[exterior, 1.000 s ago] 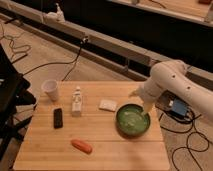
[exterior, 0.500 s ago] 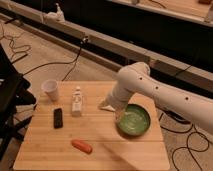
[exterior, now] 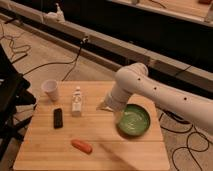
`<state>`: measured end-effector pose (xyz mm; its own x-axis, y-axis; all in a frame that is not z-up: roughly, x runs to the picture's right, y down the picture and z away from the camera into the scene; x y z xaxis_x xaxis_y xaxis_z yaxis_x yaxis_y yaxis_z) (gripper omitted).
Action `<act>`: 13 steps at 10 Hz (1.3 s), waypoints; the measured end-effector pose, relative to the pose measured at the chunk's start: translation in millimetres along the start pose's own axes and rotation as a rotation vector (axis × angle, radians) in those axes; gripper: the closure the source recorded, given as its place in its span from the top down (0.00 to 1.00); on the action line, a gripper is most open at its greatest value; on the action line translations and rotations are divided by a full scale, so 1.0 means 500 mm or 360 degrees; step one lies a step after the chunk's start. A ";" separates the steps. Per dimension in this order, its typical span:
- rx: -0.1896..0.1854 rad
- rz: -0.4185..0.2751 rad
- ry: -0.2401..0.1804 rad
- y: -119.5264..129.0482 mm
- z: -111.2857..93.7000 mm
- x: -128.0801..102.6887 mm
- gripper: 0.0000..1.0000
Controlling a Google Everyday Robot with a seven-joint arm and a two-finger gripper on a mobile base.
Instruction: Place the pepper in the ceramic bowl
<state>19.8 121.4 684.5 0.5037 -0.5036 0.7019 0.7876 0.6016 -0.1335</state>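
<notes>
One step is in hand, as I judge it: the reach for the pepper [exterior: 81, 146], with no grasp made yet. The pepper lies on its side near the front edge of the wooden table [exterior: 45, 155], left of centre and well apart from the ceramic bowl [exterior: 135, 121], which sits empty toward the table's right side.

The white arm [exterior: 165, 100] comes in from the right and bends down over the board. The gripper [exterior: 111, 104] is at its lower end, between the small white bottle [exterior: 76, 101] and the bowl's left rim, near the bowl and far from the pepper. Whether it is wide or narrow I cannot tell, since the arm's bulk covers it; the pepper is plainly not in it.

The next move calls for carrying the gripper forward and to the left, lowering it over the pepper and closing across its short width. The bottle lying on its side and the black phone [exterior: 58, 118] are near that path and could be knocked. A white cup [exterior: 50, 90] sits at the back left.

No brand, label or writing can be read on anything here
</notes>
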 end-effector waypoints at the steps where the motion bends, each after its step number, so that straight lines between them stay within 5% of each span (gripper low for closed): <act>1: 0.0000 -0.0035 -0.0034 -0.011 0.015 -0.005 0.67; 6: -0.0002 -0.0314 -0.0230 -0.092 0.101 -0.062 0.67; 10: 0.0026 -0.0454 -0.0251 -0.131 0.170 -0.096 0.67; 13: 0.0055 -0.0569 -0.0346 -0.135 0.217 -0.173 0.67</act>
<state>-115.4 191.8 708.7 0.1112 -0.5444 0.8315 0.8850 0.4349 0.1664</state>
